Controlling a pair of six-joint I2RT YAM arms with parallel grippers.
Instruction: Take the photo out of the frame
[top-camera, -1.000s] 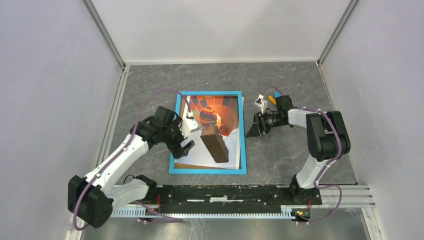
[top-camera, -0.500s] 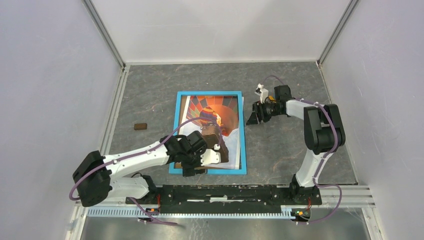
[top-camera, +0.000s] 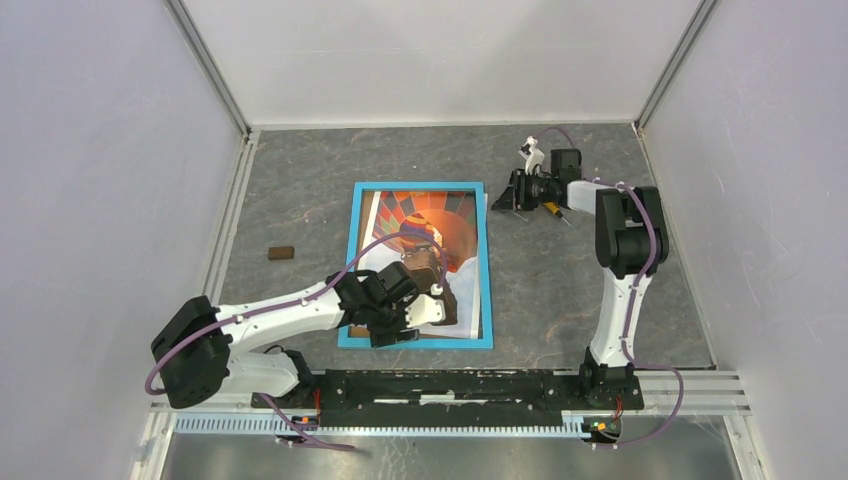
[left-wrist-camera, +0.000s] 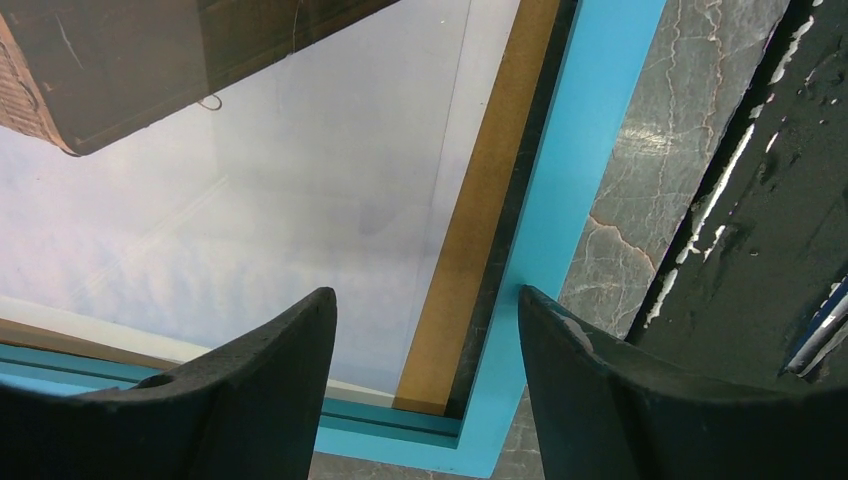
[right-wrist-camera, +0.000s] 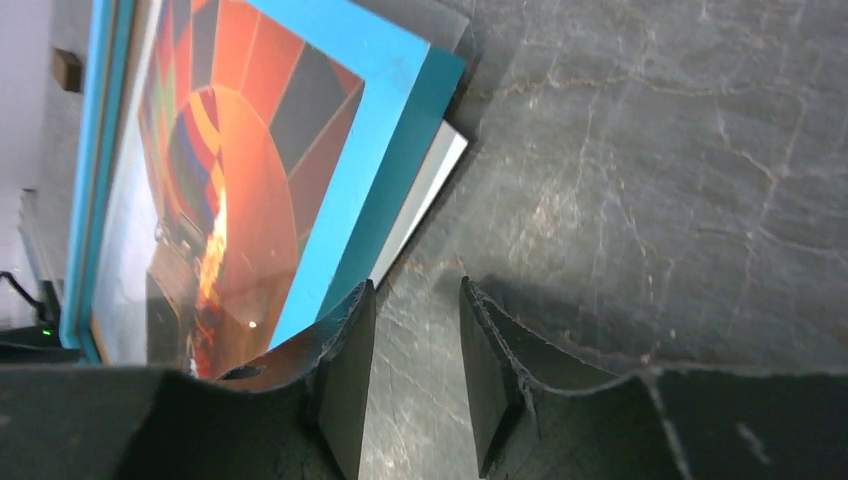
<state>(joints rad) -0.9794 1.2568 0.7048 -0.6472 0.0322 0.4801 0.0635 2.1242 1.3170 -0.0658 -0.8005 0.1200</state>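
Note:
The frame (top-camera: 349, 262), with a thin bright-blue border, lies flat in the middle of the table. The photo (top-camera: 432, 222) of the orange balloon and wicker basket sits in it. My left gripper (top-camera: 393, 336) is open and empty over the frame's near left corner. In the left wrist view the gripper (left-wrist-camera: 425, 330) straddles the blue border (left-wrist-camera: 560, 190), a brown fibreboard strip (left-wrist-camera: 480, 230) and the photo's pale sky (left-wrist-camera: 300, 200). My right gripper (top-camera: 506, 199) is low beside the frame's far right corner. In its wrist view the gripper (right-wrist-camera: 415, 300) is slightly open with only table between the jaws, next to the blue corner (right-wrist-camera: 400, 110), where a white sheet edge (right-wrist-camera: 428, 185) sticks out.
A small brown block (top-camera: 282, 252) lies on the table left of the frame. An orange-handled tool (top-camera: 553, 210) lies by the right wrist. The black rail (top-camera: 450, 385) runs along the near edge. Grey walls close in left, right and back.
My left arm swung from the frame's left edge to its near left corner, and the brown block now lies to the left. My right gripper moved farther back, partly covering the orange tool.

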